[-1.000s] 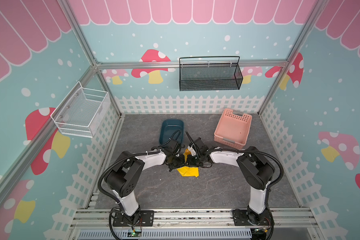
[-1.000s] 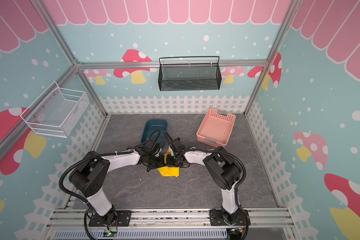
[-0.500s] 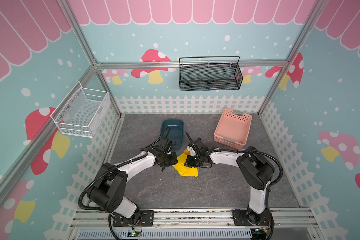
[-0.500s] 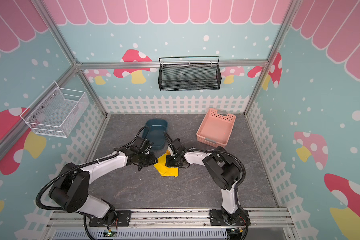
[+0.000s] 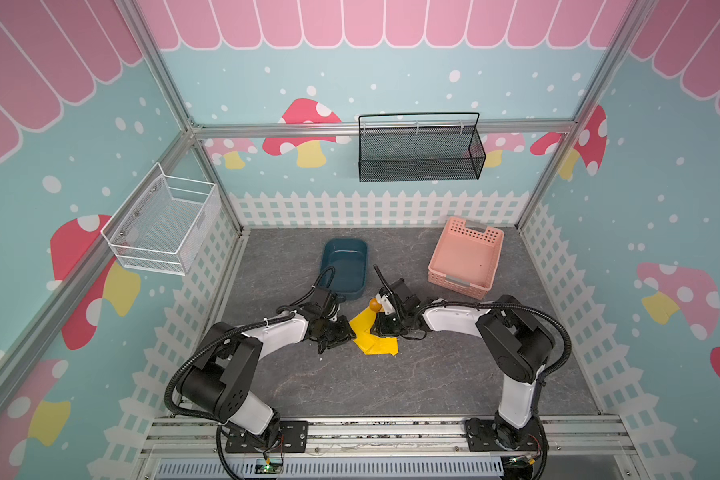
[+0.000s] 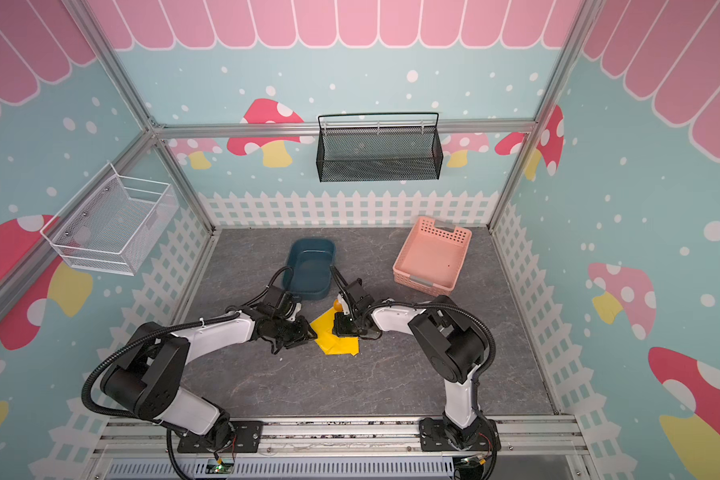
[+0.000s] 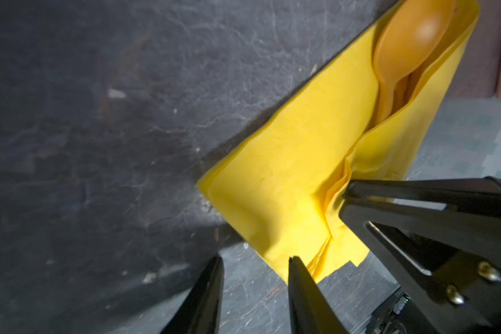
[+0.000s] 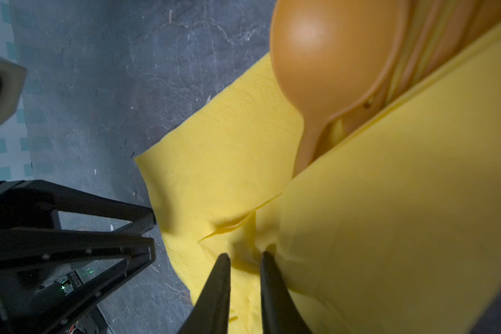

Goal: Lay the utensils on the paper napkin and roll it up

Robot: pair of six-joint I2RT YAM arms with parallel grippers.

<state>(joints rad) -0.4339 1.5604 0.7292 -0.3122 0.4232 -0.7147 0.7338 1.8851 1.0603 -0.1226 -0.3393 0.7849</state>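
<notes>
The yellow paper napkin (image 5: 376,344) (image 6: 336,343) lies folded over the utensils on the grey floor. An orange spoon bowl (image 5: 375,305) (image 7: 411,37) (image 8: 330,49) sticks out of its far end. Other orange pieces (image 8: 446,43) beside the spoon are mostly hidden in the fold. My right gripper (image 5: 381,328) (image 8: 246,255) pinches a bunched fold at the napkin's (image 8: 388,202) right side. My left gripper (image 5: 341,332) (image 7: 256,258) stands open at the napkin's (image 7: 287,173) left corner, with bare floor between its fingers.
A dark blue tub (image 5: 344,266) stands just behind the napkin. A pink basket (image 5: 466,257) sits at the back right. A black wire basket (image 5: 418,149) hangs on the back wall and a white one (image 5: 163,224) on the left wall.
My left gripper has opened and drawn back to the left off the napkin, uncovering more of the yellow sheet. The right gripper has stayed in place on the fold.
</notes>
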